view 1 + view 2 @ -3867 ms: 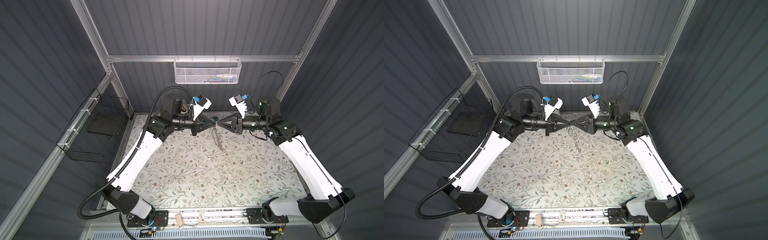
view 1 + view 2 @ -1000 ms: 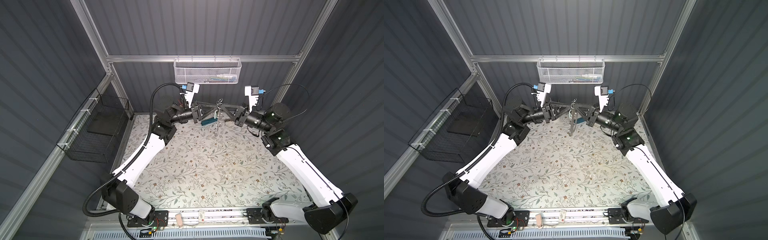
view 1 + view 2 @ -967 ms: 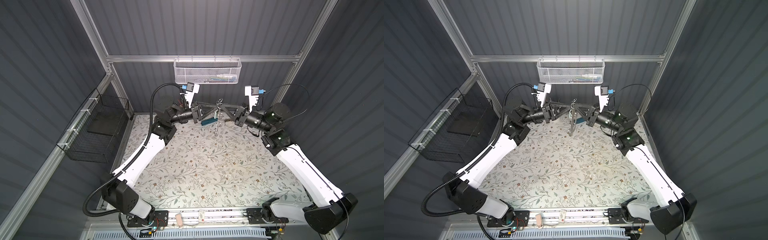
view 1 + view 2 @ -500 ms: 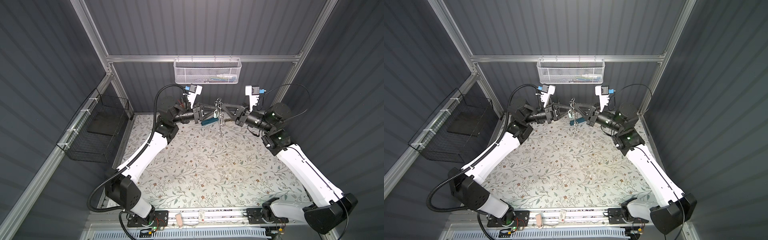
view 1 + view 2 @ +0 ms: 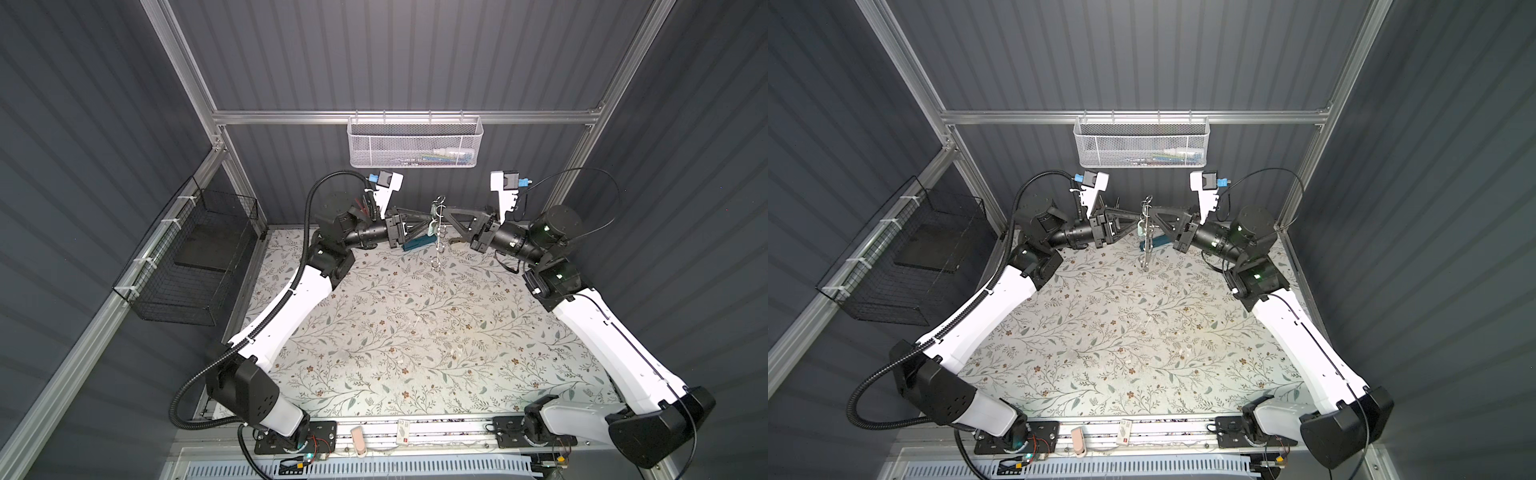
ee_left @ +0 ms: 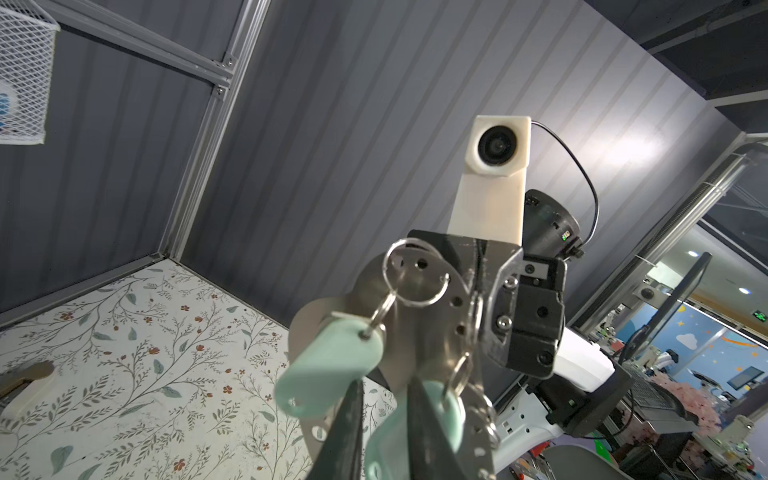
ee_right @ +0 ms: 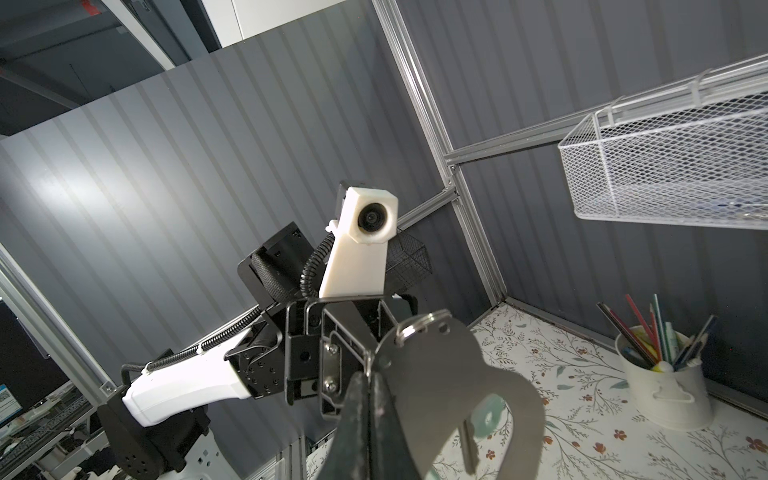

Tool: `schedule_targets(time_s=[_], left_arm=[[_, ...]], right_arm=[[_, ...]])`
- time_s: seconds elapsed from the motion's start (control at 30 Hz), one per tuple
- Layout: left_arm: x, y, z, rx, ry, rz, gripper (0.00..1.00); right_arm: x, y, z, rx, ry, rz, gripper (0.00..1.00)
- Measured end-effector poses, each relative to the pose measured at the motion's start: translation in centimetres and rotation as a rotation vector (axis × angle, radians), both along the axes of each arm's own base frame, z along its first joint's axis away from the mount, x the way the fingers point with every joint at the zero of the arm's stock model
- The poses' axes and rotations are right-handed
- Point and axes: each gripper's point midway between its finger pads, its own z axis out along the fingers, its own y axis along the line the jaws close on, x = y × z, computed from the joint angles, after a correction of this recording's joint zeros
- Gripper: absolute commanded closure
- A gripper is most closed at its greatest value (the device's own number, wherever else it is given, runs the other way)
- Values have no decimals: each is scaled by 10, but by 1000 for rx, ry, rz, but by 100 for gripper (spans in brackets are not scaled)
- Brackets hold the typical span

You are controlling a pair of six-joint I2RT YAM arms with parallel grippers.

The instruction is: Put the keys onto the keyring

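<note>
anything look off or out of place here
Nothing stands out. The right gripper holds the keyring clear of the table, a mint-tagged key hangs from one of its rings, and the teal case lies flat on it. No spill or damage shows.

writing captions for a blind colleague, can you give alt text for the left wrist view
The right gripper clamps the edge of the grey metal keyring, with a mint-tagged key hanging from a large split ring. The fingers of the left gripper frame a second mint tag in the foreground; whether they grip it is unclear.
</note>
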Motion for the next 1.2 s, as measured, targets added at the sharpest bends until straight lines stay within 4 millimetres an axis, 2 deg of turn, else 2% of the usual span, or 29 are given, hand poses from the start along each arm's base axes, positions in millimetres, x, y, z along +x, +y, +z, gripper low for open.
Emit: schedule_targets(time_s=[0.23,0.33,0.57,0.83,1.2], left_arm=[[-14,16,36,-73,-107,34,67],[-16,11,35,-79,-109,12,66],[-15,-10,16,-52,-66,-34,64],[-19,-13,18,-54,-74,-48,73],[-18,-13,19,-55,-78,-42,92]], right_arm=[[0,0,0,0,0,0,99],[0,0,0,1,1,0,99],[0,0,0,2,3,0,98],[1,0,-3,-1,12,0,98],[1,1,-5,-3,16,1,98]])
